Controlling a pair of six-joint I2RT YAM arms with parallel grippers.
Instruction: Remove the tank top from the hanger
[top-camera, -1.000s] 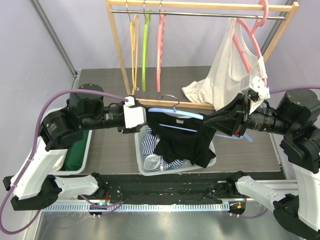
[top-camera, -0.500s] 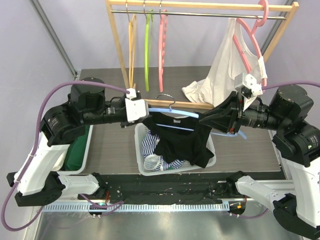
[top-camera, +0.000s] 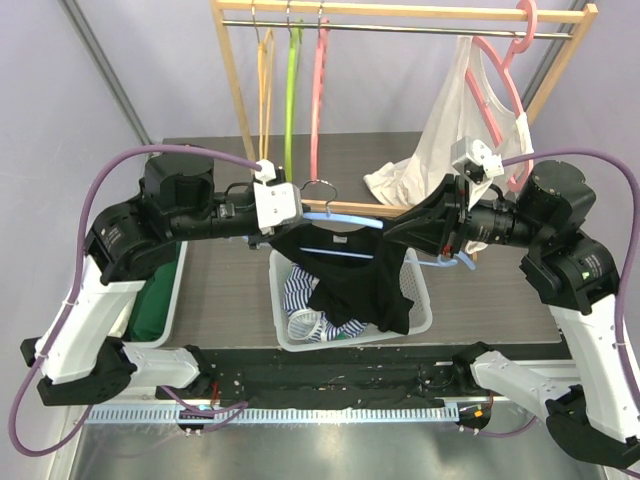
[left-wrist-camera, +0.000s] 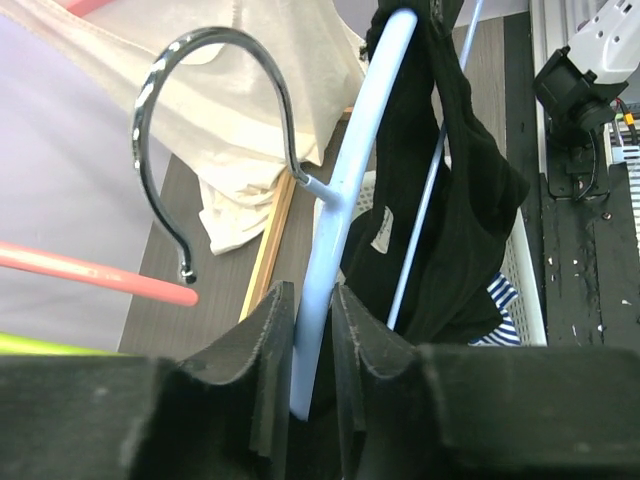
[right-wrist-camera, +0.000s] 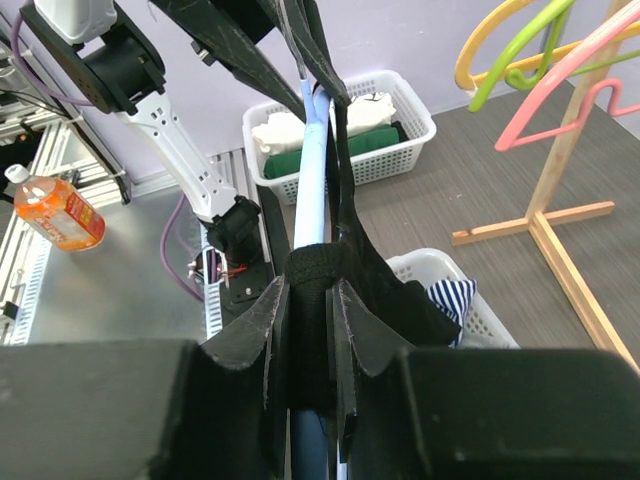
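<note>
Bin: a white bin (top-camera: 172, 300) holding green cloth sits on the table (top-camera: 220, 290) at the far left, under my left arm.
Left tool: my left tool (left-wrist-camera: 312, 300) is closed on the left arm of the hanger. Its fingers (left-wrist-camera: 268, 330) press the blue bar from both sides.
Hanger: the light blue hanger (top-camera: 345, 217) is held roughly level in the air between my two tools, with its chrome hook (left-wrist-camera: 170, 130) up and apart from the rack.
Tank top: the black tank top (top-camera: 352, 275) is on the hanger and hangs down over the basket.
Basket: a white basket (top-camera: 424, 300) sits mid-table with striped cloth (top-camera: 295, 290) inside.
Right tool: my right tool (right-wrist-camera: 310, 285) is closed on the tank top's black strap where it wraps over the hanger's right end.
Rack: a wooden rack (top-camera: 238, 100) stands behind and carries orange, green and pink hangers.
White top: a white top (top-camera: 440, 140) hangs at the rack's right end.
</note>
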